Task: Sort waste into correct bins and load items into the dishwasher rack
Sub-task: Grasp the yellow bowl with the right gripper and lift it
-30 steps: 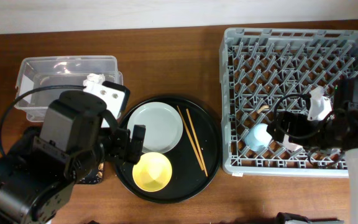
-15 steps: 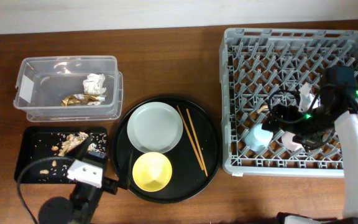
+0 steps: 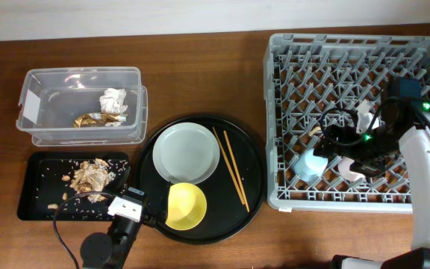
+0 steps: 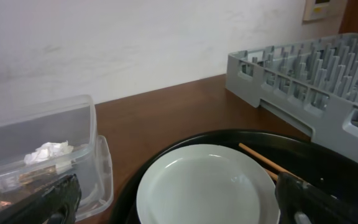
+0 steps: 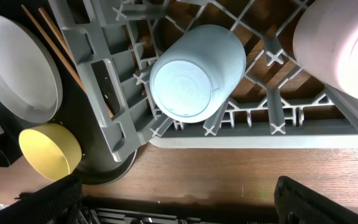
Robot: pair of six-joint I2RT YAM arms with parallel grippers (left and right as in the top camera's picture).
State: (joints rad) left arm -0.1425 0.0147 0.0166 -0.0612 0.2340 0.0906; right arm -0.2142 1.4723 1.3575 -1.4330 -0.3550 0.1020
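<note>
Smooth wooden table (image 3: 200,75), pegged grey rack (image 3: 342,41)

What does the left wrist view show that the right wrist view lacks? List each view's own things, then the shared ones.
Left wrist only: the clear plastic tub with the crumpled white tissue inside, and the pale wall behind.

Right wrist only: the light blue cup in the dishwasher rack, the pink cup beside it, and the yellow bowl.

Both: the grey-green plate, the wooden chopsticks, the round black tray and the rack.
</note>
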